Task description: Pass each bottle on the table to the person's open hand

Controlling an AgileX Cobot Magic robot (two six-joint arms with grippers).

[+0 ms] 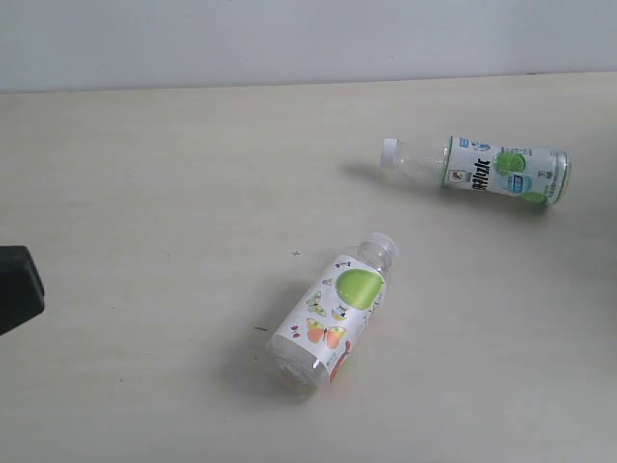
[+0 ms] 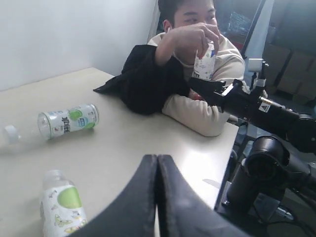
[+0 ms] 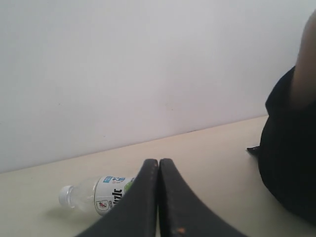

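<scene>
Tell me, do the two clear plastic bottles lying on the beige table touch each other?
Apart. The exterior view shows bare beige table between the butterfly-label clear plastic bottle and the green-and-white-label clear plastic bottle.

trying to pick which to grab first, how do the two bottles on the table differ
The butterfly bottle has butterflies and a big green circle on its label; the lettered bottle has dark lettering with blue and green patches. The butterfly bottle lies diagonally mid-table; the lettered bottle lies crosswise farther back on the right, white cap pointing left. Both are clear plastic, lying on their sides on the table.
</scene>
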